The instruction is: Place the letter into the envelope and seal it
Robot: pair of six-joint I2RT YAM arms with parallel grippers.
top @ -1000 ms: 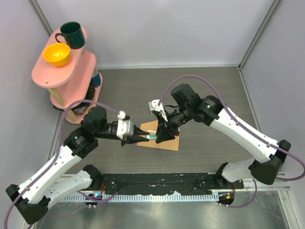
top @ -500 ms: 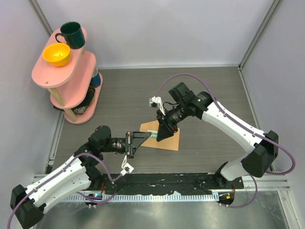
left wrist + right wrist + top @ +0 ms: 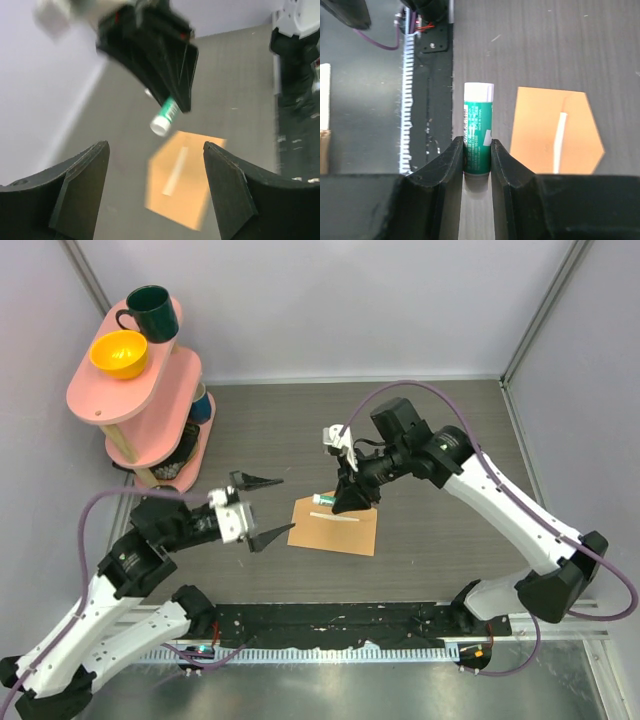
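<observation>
The tan-brown envelope (image 3: 335, 531) lies flat on the table with a thin white strip (image 3: 335, 516) across it. The letter is not visible as a separate sheet. My right gripper (image 3: 340, 502) hovers over the middle of the envelope's far edge, shut on a green glue stick (image 3: 326, 499) whose white end points left. In the right wrist view the stick (image 3: 478, 132) sits between the fingers of the right gripper (image 3: 477, 141), and the envelope (image 3: 555, 132) lies to its right. My left gripper (image 3: 287, 504) stands wide open and empty, left of the envelope. The left wrist view shows the left gripper (image 3: 156, 145) framing the envelope (image 3: 180, 187), with the glue stick (image 3: 165, 116) beyond.
A pink three-tier shelf (image 3: 150, 390) stands at the back left with a dark green mug (image 3: 150, 312) and a yellow bowl (image 3: 119, 353) on top. A black mat (image 3: 330, 625) and a toothed rail run along the near edge. Walls close the table on three sides.
My left gripper, shut at the tip of the glue stick a second ago, has opened wide and drawn back to the left. The right gripper has shifted slightly away, still holding the stick.
</observation>
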